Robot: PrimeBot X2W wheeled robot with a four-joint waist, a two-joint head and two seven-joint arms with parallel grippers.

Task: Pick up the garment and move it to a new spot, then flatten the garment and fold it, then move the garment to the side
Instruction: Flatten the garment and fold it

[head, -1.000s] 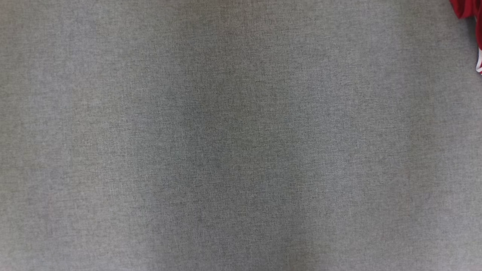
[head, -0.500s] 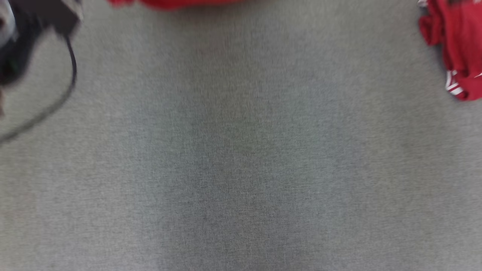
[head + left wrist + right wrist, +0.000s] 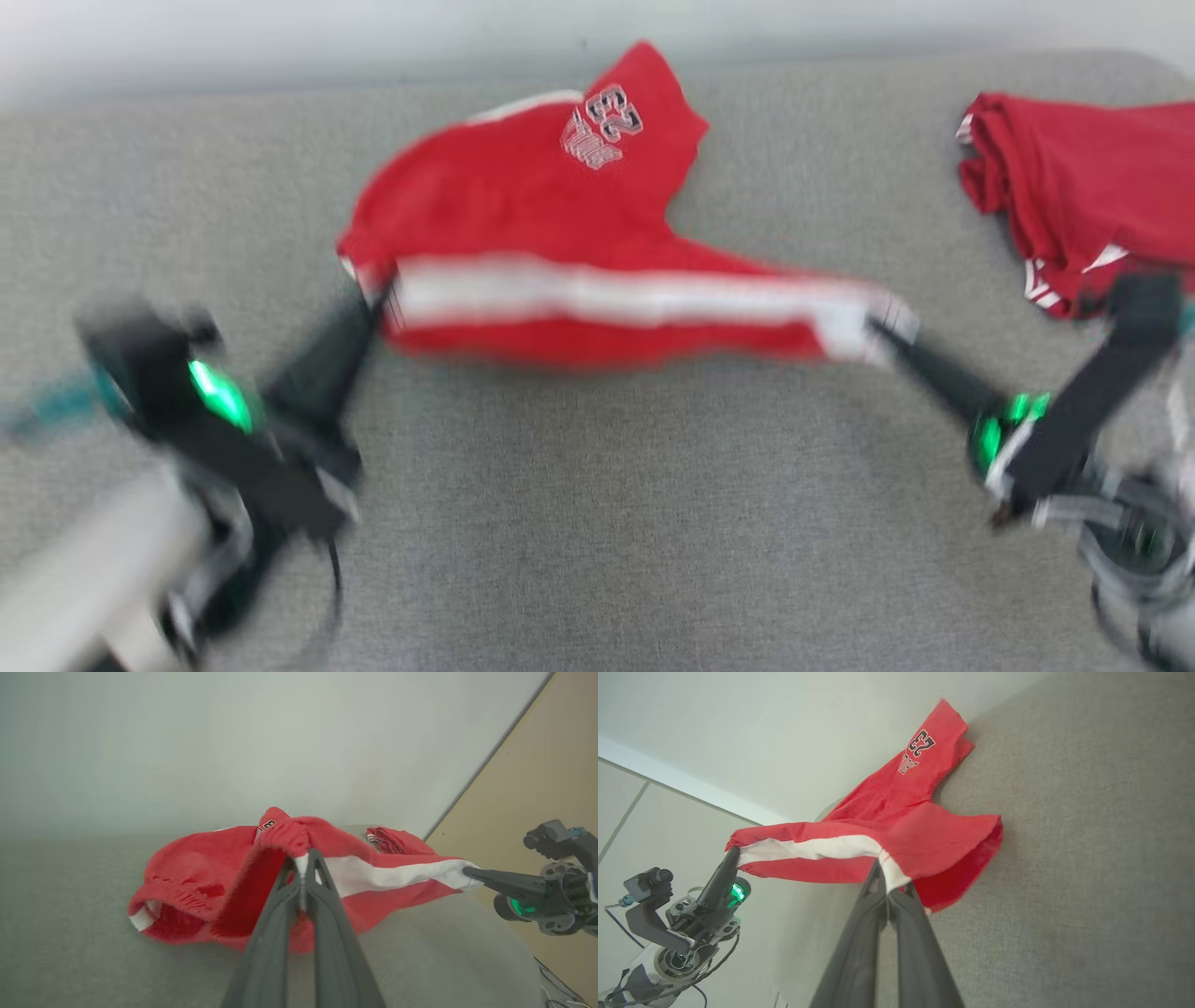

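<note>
Nearby, 2nd red garment sits R of stretched shorts.

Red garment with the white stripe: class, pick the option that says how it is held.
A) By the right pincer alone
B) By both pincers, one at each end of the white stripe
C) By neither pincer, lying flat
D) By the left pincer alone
B: the left pincer and the right pincer are each shut on one end of the white stripe, with the red garment stretched between them.
</note>
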